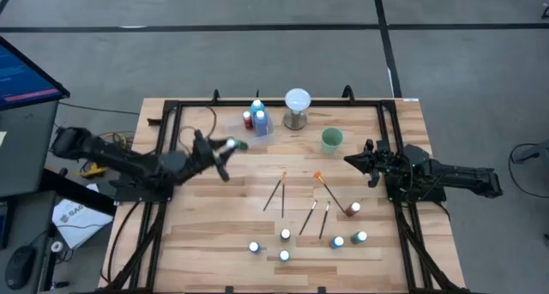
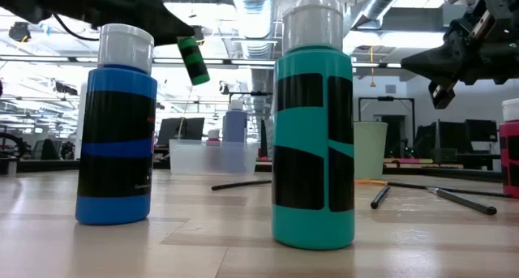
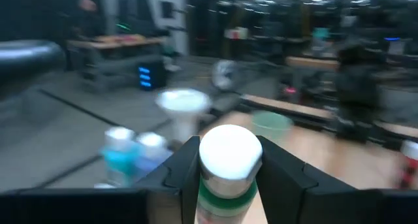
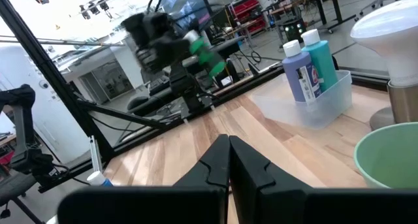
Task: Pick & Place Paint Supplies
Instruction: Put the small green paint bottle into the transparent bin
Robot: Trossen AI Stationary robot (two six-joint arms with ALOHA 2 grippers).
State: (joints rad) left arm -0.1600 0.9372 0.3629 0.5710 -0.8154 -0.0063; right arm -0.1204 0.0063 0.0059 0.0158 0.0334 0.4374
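A green paint bottle (image 1: 238, 145) with a white cap (image 3: 230, 152) hangs in the air over the table's left half, with my left gripper (image 1: 228, 147) shut on it. It is a little short of the clear bin (image 1: 259, 125) that holds blue and red bottles. More bottles (image 1: 284, 236) stand near the front edge, and two of them, blue (image 2: 116, 124) and teal (image 2: 313, 132), fill the low view. Thin brushes (image 1: 274, 193) lie at mid-table. My right gripper (image 1: 353, 160) hovers shut at the right, beside the green cup (image 1: 332, 139), touching nothing. My left gripper pinches the green bottle's white cap (image 3: 225, 187) between its two fingers (image 3: 179, 175). The fingers come level from the table's left side. The bottle is lifted clear and tilted, cap up, its green body (image 2: 192, 60) hanging below the fingers.
A white globe on a metal base (image 1: 297, 107) stands at the far edge, right of the bin. A red bottle (image 1: 353, 209) and an orange-tipped brush (image 1: 329, 191) lie toward the right. A black frame (image 1: 171, 114) rims the table.
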